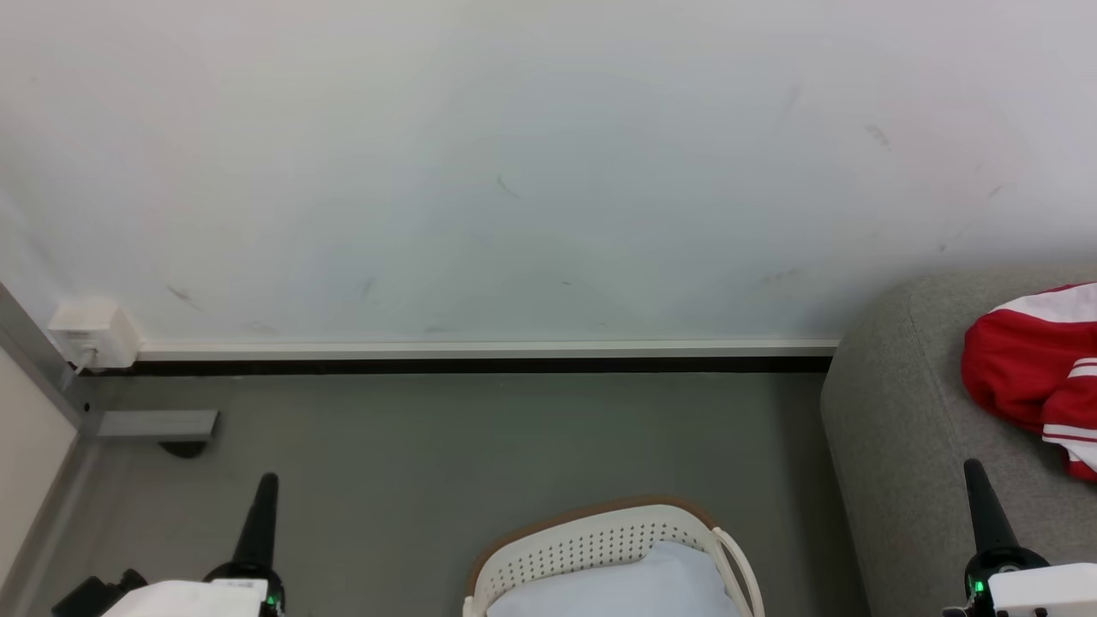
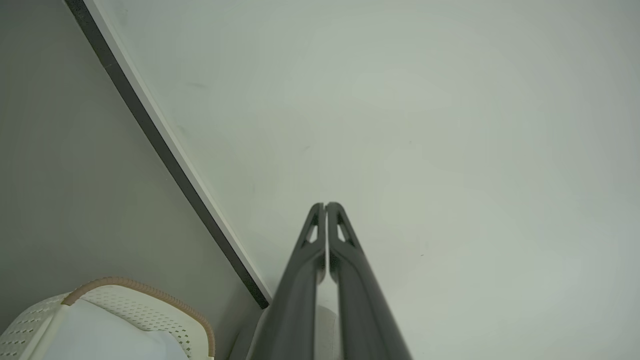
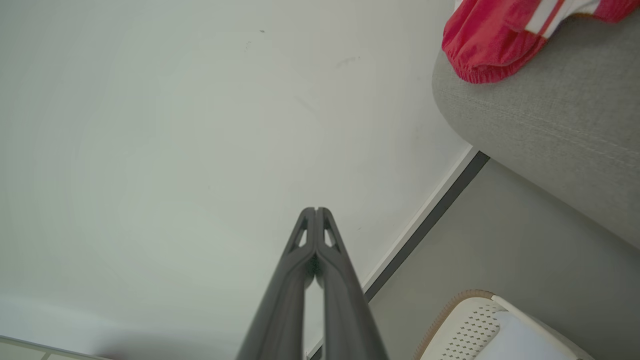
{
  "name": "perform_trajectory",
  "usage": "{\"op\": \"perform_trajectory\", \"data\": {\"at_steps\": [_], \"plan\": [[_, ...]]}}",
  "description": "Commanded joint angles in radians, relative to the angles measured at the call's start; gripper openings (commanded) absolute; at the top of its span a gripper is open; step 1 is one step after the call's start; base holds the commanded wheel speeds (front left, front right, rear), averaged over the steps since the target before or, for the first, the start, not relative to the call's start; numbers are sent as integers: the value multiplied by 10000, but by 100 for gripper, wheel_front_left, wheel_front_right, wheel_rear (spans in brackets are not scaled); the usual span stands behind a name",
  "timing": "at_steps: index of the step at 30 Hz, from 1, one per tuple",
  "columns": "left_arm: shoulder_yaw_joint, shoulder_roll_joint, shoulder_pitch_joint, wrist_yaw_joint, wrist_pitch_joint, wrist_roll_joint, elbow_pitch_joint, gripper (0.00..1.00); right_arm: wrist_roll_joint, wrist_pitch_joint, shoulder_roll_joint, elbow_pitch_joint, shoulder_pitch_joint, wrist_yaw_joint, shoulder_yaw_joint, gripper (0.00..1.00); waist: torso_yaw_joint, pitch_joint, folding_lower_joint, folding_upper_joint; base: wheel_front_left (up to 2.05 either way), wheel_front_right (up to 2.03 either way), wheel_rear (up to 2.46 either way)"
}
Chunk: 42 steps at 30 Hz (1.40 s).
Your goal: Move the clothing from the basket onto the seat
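The red clothing (image 1: 1033,377) with white stripes lies on the grey seat (image 1: 891,428) at the right; the right wrist view has it at the top, clothing (image 3: 487,42) on seat (image 3: 555,120). The white perforated basket (image 1: 591,544) with a tan rim stands on the floor at bottom centre, holding a pale bluish-white cloth (image 1: 634,587). My left gripper (image 1: 266,482) is shut and empty at the lower left, left of the basket. My right gripper (image 1: 974,470) is shut and empty over the seat's front, just below the clothing. Both point at the wall, fingers pressed together (image 2: 325,206) (image 3: 316,210).
A white wall (image 1: 514,171) with a white skirting and dark gap runs across ahead. A wall socket box (image 1: 90,330) and a grey bracket (image 1: 158,424) sit at the far left corner. Grey floor (image 1: 480,437) lies between basket and wall.
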Motion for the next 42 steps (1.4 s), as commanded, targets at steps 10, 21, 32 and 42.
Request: {"op": "perform_trajectory", "data": {"at_steps": [10, 21, 32, 42], "plan": [[92, 89, -224, -1, 254, -972, -139, 0, 917, 225, 22, -73, -211, -18, -167, 0, -5, 25, 0, 0, 0, 0, 0], [132, 93, -294, 11, 491, -1779, -180, 0, 1708, 425, 43, -71, -261, -20, -273, 0, -10, 53, 0, 0, 0, 0, 0], [169, 95, -347, 16, 694, -2564, -211, 0, 2452, 600, 65, -68, -280, -20, -370, 0, -16, 82, 0, 0, 0, 0, 0], [200, 96, -392, 26, 878, -3217, -235, 0, 3091, 758, 74, -65, -297, -22, -452, 0, -21, 109, 0, 0, 0, 0, 0]]}}
